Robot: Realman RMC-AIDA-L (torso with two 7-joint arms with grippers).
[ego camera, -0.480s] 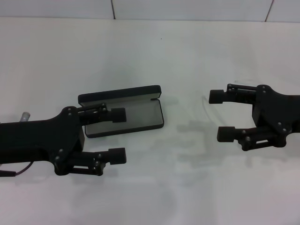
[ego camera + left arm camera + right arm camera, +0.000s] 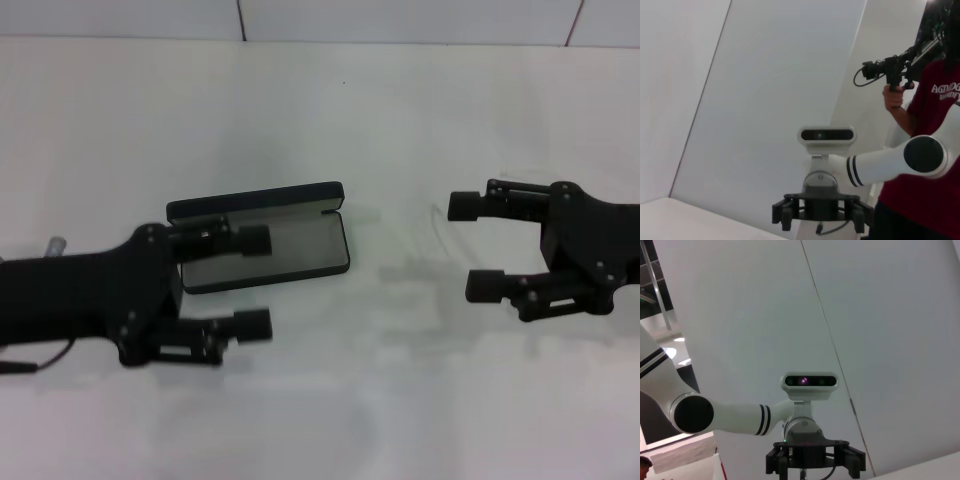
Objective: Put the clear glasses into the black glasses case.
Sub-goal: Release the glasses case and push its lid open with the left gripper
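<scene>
Black glasses case (image 2: 262, 238) (lid up) – beside left tool (image 2: 258, 283), fingers spread.

A robotics lab or recording studio: a bare white table (image 2: 400, 120) stands against plain white panelled walls (image 2: 765, 75), and at three o'clock in the left wrist view a person in a maroon T-shirt (image 2: 935, 115) holds up a camera rig (image 2: 887, 70).

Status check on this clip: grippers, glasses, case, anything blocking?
Left gripper open beside the open black glasses case. Right gripper open, apart. Clear glasses barely visible near it, not in case. No obstruction seen.
</scene>
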